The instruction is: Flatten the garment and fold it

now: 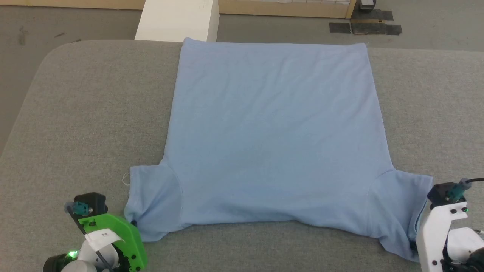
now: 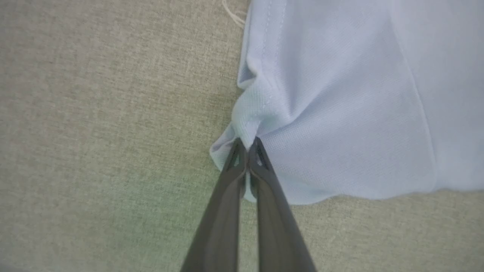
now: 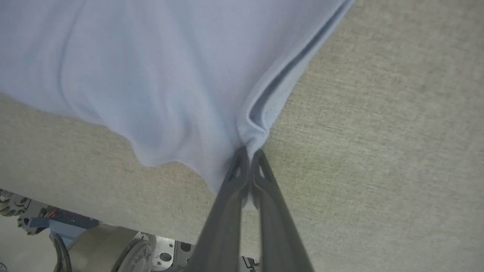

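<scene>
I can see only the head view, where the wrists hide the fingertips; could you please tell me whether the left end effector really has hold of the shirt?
Observer: Yes. In the left wrist view the left end effector is shut on a bunched fold at the sleeve hem of the garment.
Operator: Thank you. And the right one, please?
Observer: The right end effector is also shut on the garment, at the corner of the other sleeve, just beside its open cuff.

On your left end effector [image 2: 247,142], note two long, dark-grey tapered fingers [image 2: 221,215]. Behind it sits a green housing [image 1: 126,236] bearing a white label [image 1: 103,237]. Behind the right end effector [image 3: 249,152]: white housing [image 1: 435,234], teal plug [image 1: 455,192], black cable [image 1: 477,180].
</scene>
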Robot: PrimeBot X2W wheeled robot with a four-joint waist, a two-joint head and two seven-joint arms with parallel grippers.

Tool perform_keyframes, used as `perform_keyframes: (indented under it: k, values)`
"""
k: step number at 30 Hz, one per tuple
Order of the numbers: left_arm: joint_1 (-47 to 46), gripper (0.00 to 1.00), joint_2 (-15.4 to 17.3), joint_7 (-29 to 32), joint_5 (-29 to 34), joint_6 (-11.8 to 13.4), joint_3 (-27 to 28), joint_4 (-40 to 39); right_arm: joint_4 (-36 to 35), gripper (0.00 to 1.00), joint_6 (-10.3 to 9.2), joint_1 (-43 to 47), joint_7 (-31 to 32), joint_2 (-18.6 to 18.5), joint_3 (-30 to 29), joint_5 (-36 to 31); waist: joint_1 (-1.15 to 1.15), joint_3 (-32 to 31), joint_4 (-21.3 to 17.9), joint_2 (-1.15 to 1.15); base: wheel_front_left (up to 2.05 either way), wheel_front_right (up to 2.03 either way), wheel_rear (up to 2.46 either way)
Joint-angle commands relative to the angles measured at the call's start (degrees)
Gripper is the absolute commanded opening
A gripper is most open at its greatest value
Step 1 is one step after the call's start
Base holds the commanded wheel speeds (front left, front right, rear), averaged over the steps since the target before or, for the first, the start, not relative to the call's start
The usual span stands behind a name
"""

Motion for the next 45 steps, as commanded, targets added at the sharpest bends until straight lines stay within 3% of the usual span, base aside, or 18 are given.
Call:
perform_keyframes:
  k: [1,8,9,10,16,22,30,37,45]
  values:
    - [-1.1,0.0,-0.4,-0.7,0.6,-0.5,-0.1,0.6,0.9,0.0,-0.08,-0.9,1.3,-0.4,0.9,-0.2,0.0,0.4,0.1,0.0,0.0,0.0,0.0]
    - [-1.8,0.0,-1.8,-5.0,0.0,-1.7,0.4,2.3,3.1,0.0,-0.08,-1.6,4.3,-1.4,3.5,0.8,0.0,0.2,0.2,0.0,0.0,0.0,0.0]
    - [-1.8,0.0,-1.9,-5.3,-0.1,-1.8,0.6,2.5,2.8,0.33,-0.08,-1.8,3.4,-1.4,3.2,1.1,0.0,0.1,0.1,0.0,0.0,0.0,0.0]
    - [-1.9,0.0,-2.1,-5.9,-0.2,-2.0,0.7,2.5,2.6,1.0,-0.08,-2.0,2.5,-1.2,2.5,1.4,0.0,-0.1,0.0,0.0,0.0,0.0,0.0]
    - [-1.1,0.0,-2.1,-7.7,-0.6,-2.0,1.5,2.0,-2.1,1.0,-0.08,-3.4,-5.4,2.6,-4.8,5.3,0.0,-2.1,-0.8,0.0,0.0,0.0,0.0]
    - [0.8,0.0,-1.5,-9.6,-0.6,-1.3,2.7,0.5,-8.8,1.0,-0.08,-5.8,-20.9,4.3,-10.6,7.0,0.0,-4.0,-1.8,0.0,0.0,0.0,0.0]
    - [1.9,0.0,-1.5,-14.7,0.8,-1.8,3.1,-2.1,-6.3,1.0,-0.08,-8.0,-41.1,6.2,-11.7,4.2,0.0,-3.9,-2.0,0.0,0.0,0.0,0.0]
    - [2.8,0.0,-2.9,-17.5,1.4,-1.1,2.9,-4.9,3.2,1.0,-0.08,-14.5,-46.1,6.7,-8.5,1.6,0.0,-0.8,-1.8,0.0,0.0,0.0,0.0]
    - [1.7,0.0,-4.6,-19.7,2.7,-0.4,1.6,-11.6,14.3,1.0,-0.08,-31.2,-42.7,2.6,-4.3,-2.5,0.0,8.9,1.4,0.0,0.0,0.0,0.0]
